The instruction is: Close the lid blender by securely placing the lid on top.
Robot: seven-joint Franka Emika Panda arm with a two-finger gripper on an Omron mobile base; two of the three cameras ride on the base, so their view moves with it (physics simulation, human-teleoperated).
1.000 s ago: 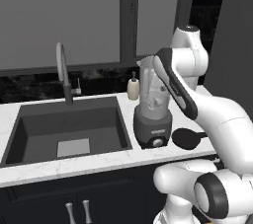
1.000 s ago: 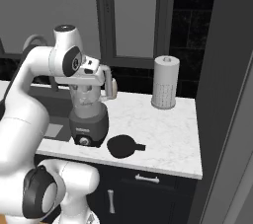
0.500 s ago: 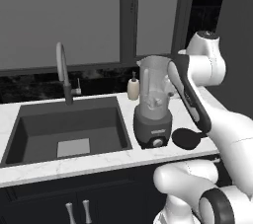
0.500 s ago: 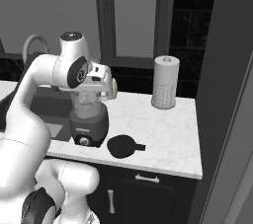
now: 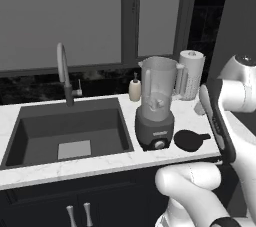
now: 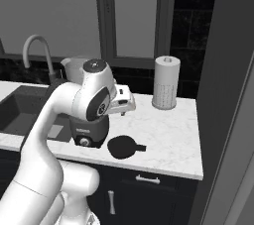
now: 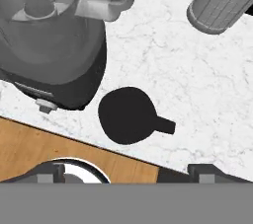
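The blender (image 5: 157, 102) stands on the counter right of the sink, a clear jar with an uncovered mouth on a dark grey base (image 6: 89, 131). The black round lid (image 5: 189, 140) lies flat on the marble just right of the base, its tab pointing away from the blender (image 7: 49, 40). My gripper (image 6: 128, 104) hovers above the counter beside the jar and looks down on the lid (image 7: 129, 114). Its fingertips (image 7: 49, 171) stand wide apart at the bottom of the hand view, open, with nothing between them. The lid (image 6: 122, 146) lies clear of them.
A white paper-towel roll (image 5: 192, 74) stands behind the lid, against the dark wall. A small cream soap bottle (image 5: 134, 90) sits behind the blender. The sink (image 5: 30, 138) and faucet (image 5: 63, 73) are to the left. The counter's front edge (image 7: 74, 141) runs close by the lid.
The arm has swung to the right. The hand has left the side of the blender jar and now hangs over the counter above the lid. Blender and lid have not moved.
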